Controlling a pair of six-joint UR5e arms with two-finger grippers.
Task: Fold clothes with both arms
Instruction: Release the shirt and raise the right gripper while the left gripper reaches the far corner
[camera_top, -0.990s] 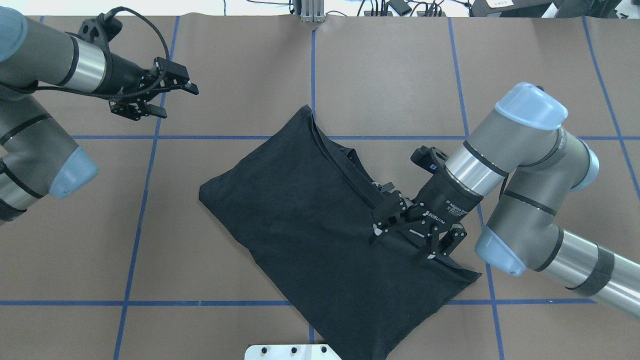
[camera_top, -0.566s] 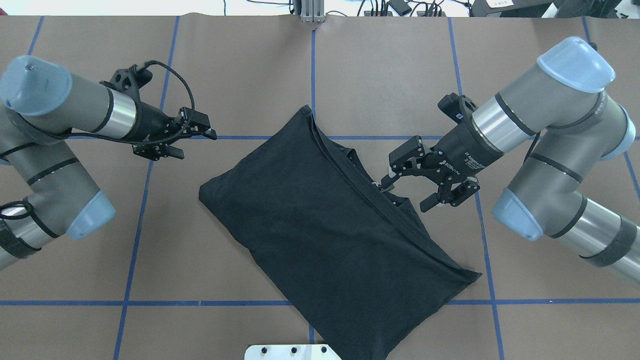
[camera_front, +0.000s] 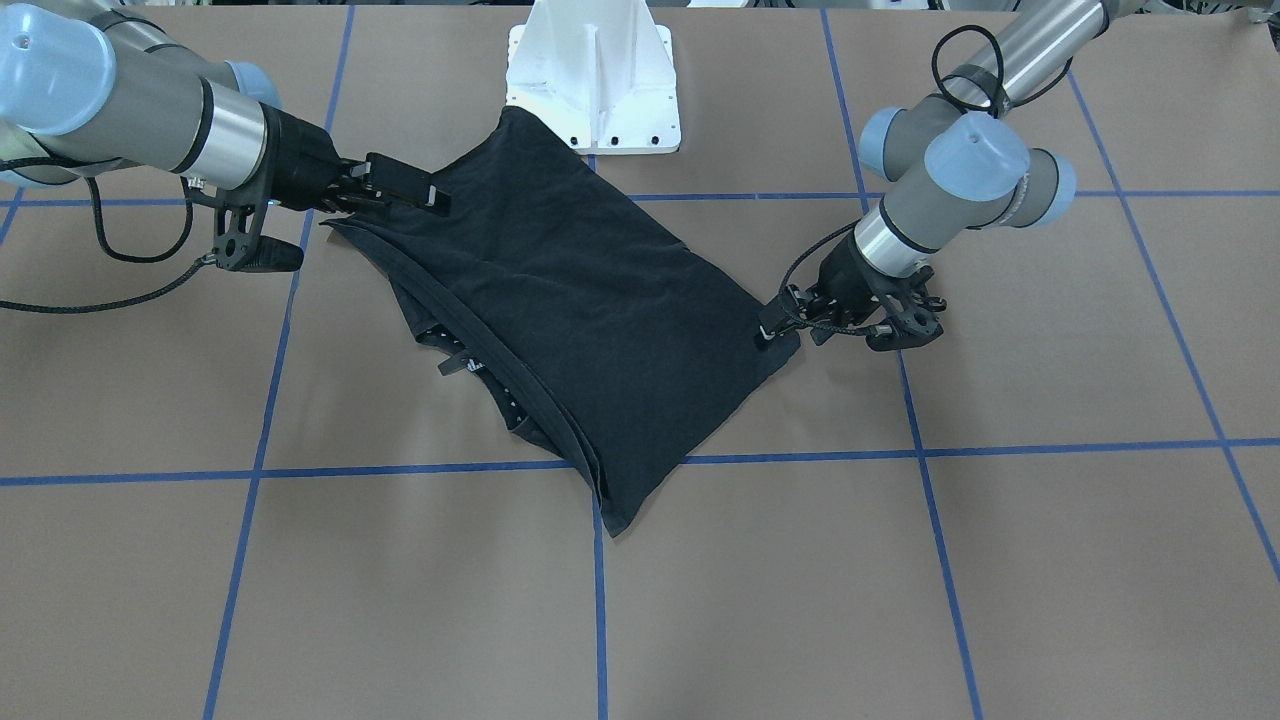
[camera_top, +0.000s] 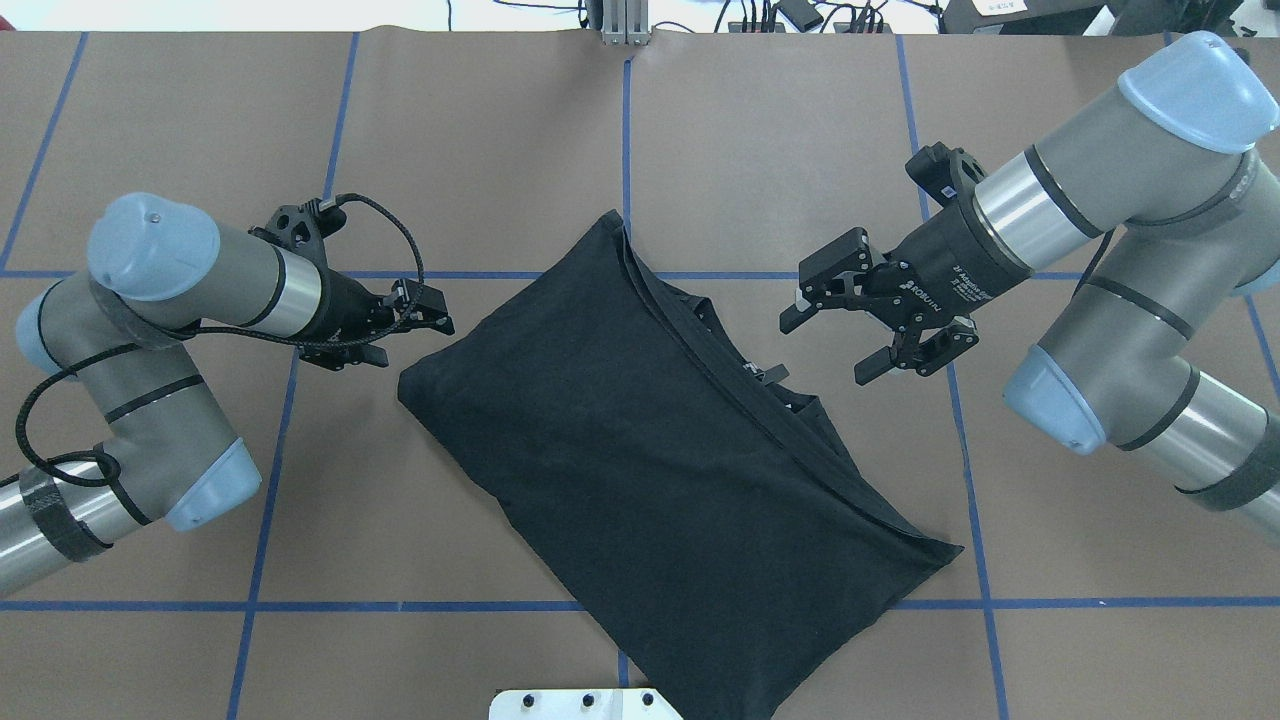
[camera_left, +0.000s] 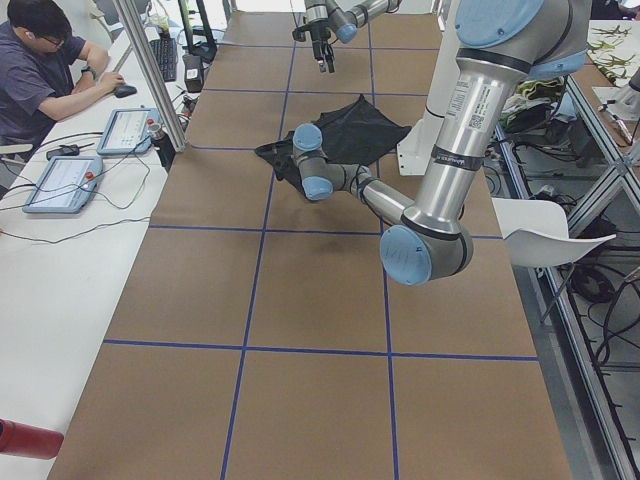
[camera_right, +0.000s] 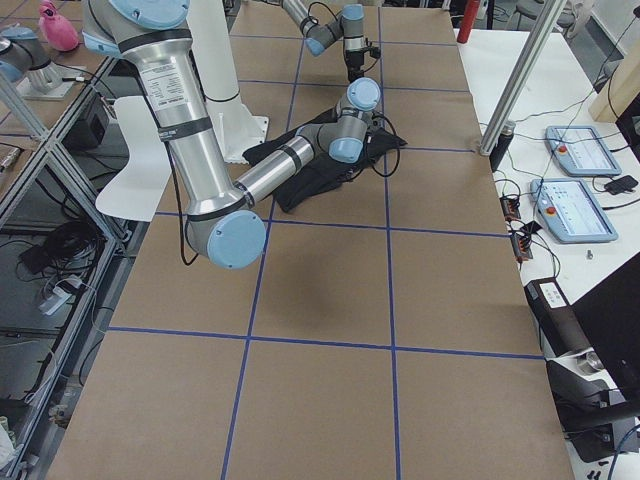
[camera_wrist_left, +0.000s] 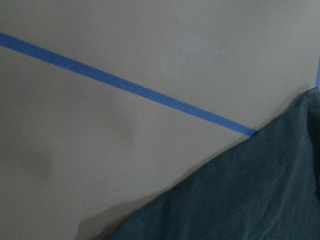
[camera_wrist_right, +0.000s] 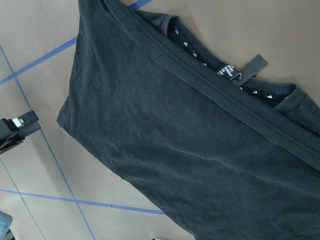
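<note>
T-shirt (camera_top: 640, 450) folded, black side up, flat on table (camera_top: 760, 150) between both grippers | left gripper (camera_top: 413, 340) jaws parted, empty, shirt corner just beside them | right gripper (camera_top: 828, 350) jaws wide, empty, collar edge near them

**A:** Right end effector (camera_top: 828, 348), what did you change?

**B:** A second ago you had it hovering over the T-shirt (camera_top: 640, 450) by the collar-side edge. You've lifted it a little and pulled it back. It now hangs clear beside that edge, jaws spread.

**A:** Left end effector (camera_top: 412, 340)?

**B:** You swung it in from the far part of the counter (camera_top: 200, 640). It's now right at the shirt's corner. It isn't touching.
</note>
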